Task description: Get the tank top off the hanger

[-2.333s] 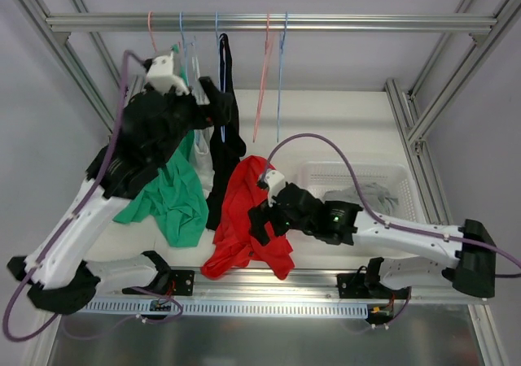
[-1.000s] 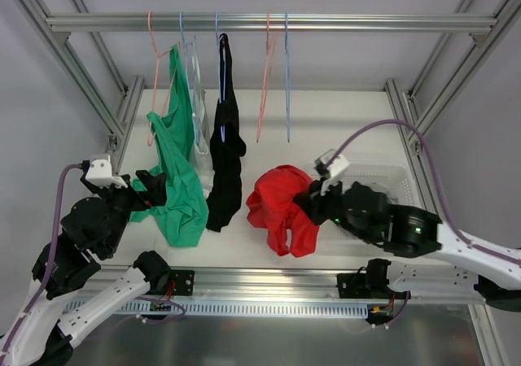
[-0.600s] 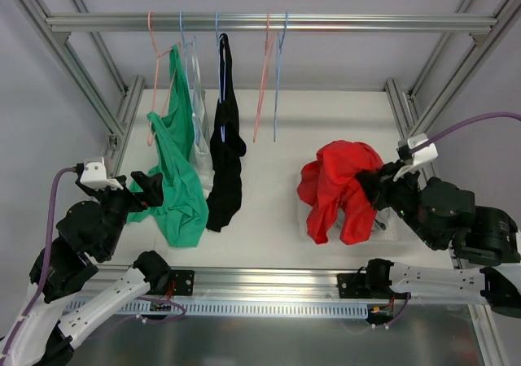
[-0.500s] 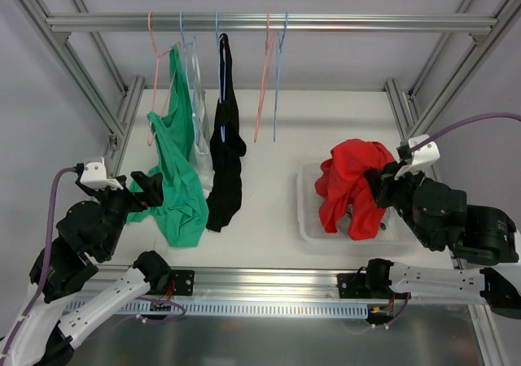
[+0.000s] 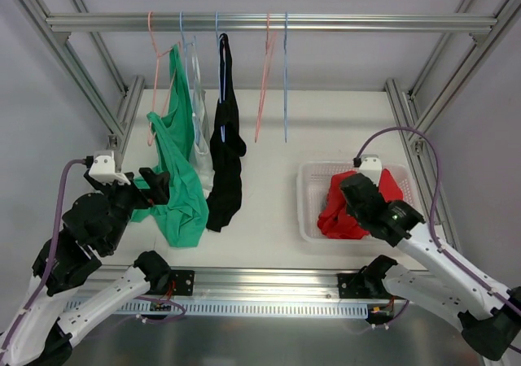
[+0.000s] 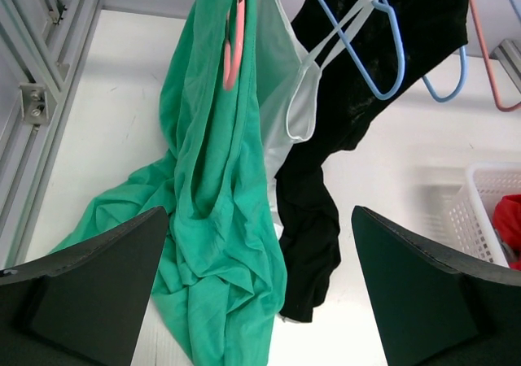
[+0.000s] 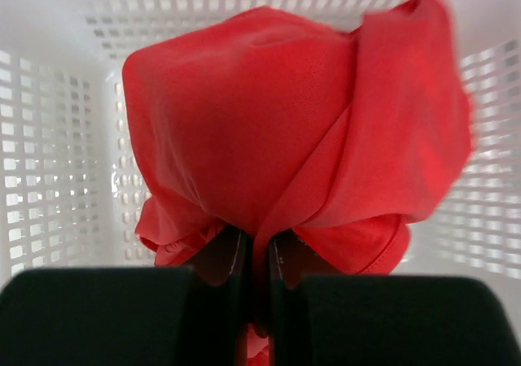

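The crumpled red tank top (image 7: 277, 122) is in the white perforated plastic basket (image 7: 49, 138), hiding only part of its floor. The right gripper (image 7: 257, 252) is pinched tight on a fold of the cloth, its tips buried in the fabric. From above, the wrist covers part of the bundle. The left gripper (image 6: 259, 213) is spread wide and holds nothing, facing the green garment (image 6: 212, 220) on a pink wire hanger (image 6: 234, 32); the hanger hooks are cut off at the top of the wrist view. A broad stretch of white tabletop (image 5: 273, 179) separates the hanging black garment (image 5: 224, 154) from the basket, whose far side sits near the right frame rail (image 5: 407, 138).
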{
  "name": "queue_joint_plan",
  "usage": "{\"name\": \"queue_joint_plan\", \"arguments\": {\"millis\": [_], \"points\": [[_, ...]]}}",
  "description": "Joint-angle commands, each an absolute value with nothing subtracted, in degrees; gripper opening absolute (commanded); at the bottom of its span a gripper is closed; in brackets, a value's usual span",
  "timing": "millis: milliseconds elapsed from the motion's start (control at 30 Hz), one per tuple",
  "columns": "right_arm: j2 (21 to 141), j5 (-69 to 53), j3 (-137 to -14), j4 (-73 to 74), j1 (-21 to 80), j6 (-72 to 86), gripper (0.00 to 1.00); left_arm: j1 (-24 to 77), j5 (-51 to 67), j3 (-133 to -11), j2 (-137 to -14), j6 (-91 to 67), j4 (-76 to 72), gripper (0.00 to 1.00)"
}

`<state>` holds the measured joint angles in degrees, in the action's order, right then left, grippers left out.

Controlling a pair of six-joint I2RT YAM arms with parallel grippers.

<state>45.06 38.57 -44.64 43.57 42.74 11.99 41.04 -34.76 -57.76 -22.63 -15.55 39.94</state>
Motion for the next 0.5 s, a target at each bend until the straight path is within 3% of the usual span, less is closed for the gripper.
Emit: {"name": "queue_joint_plan", "arguments": {"millis": [0,233,300,367,433,467], "points": [[46.9,30.1,-40.9,31.5,38.3,17.4,0.0,41.0,-33.1,-61.3,-23.8,-15.7,39.0,0.99],[50.5,22.9,-31.1,24.3,33.4,20.7,0.04,41.0,-27.7,-75.0,-35.3,-15.8,40.1,0.99],[47.3,22.8,-31.8,25.4,33.4,20.7,0.25,41.0,-26.0,-80.3,-42.2,-15.2,40.6,0.99],[41.9,23.8,-34.3,30.0,33.5,19.6,0.6,41.0,-25.4,-85.3,-46.8,-14.9,40.5,0.99],[39.3,25.0,-40.1,35.9,33.5,18.1,0.74,41.0,-22.8,-89.0,-53.8,-14.2,40.5,0.99],[37.7,25.3,-42.3,37.6,33.4,16.3,0.95,41.0,-21.9,-92.7,-55.9,-13.8,40.5,0.99]]}}
